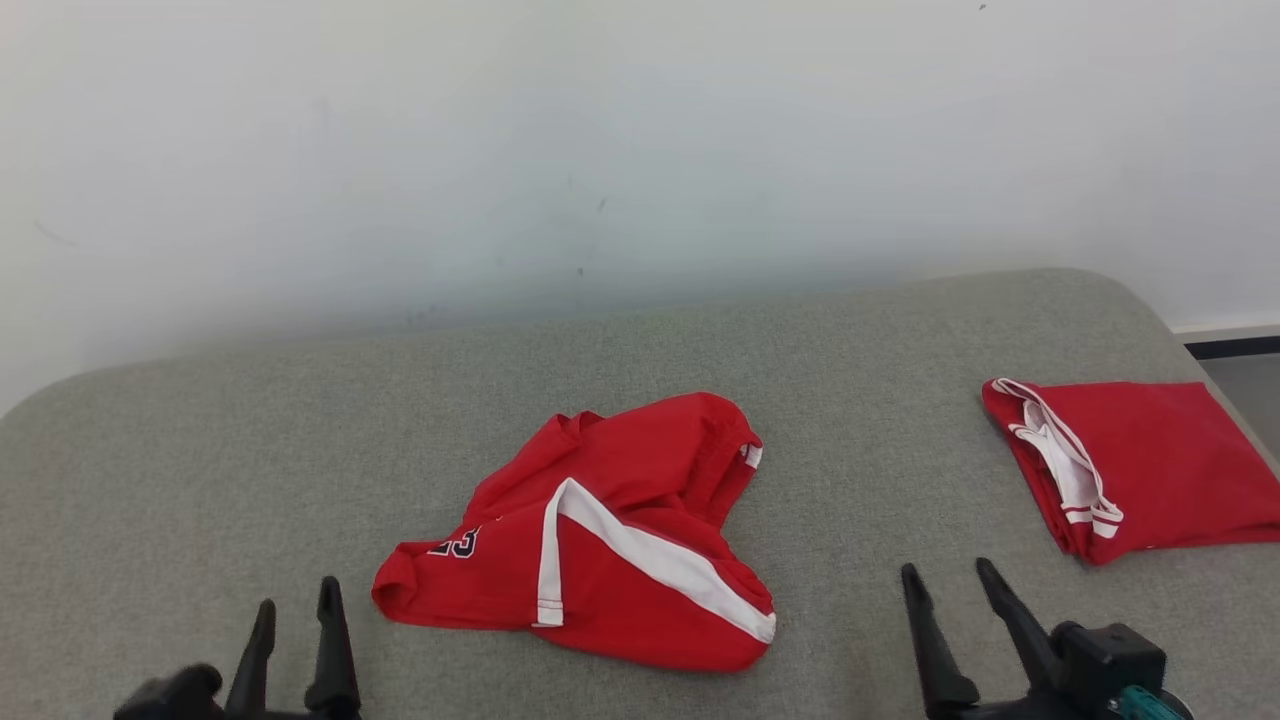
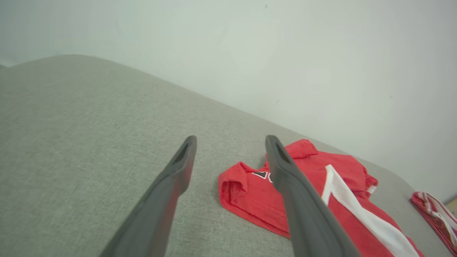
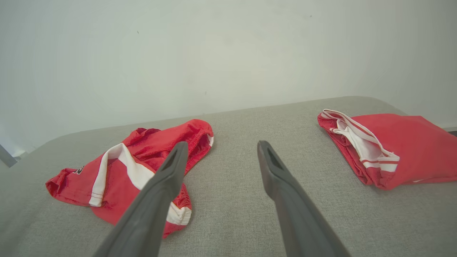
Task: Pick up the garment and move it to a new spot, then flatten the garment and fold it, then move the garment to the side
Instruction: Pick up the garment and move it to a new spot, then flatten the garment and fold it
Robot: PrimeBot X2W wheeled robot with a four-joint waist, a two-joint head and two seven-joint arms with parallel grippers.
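Between the left end effector (image 1: 297,600) and right end effector (image 1: 947,572), both spread empty, a crumpled garment (image 1: 620,500) awaits flattening

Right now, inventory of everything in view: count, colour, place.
crumpled garment: one, red with a white stripe and a dark print, middle of the cushion, between the two grippers
folded garment: one, red with white trim, right end of the cushion, apart from the crumpled one
cushion: one, grey fabric, under both garments
wall: one, pale, behind the cushion
left gripper: one, dark fingers apart, holding nothing, lower left of the head view
right gripper: one, dark fingers apart, holding nothing, lower right of the head view
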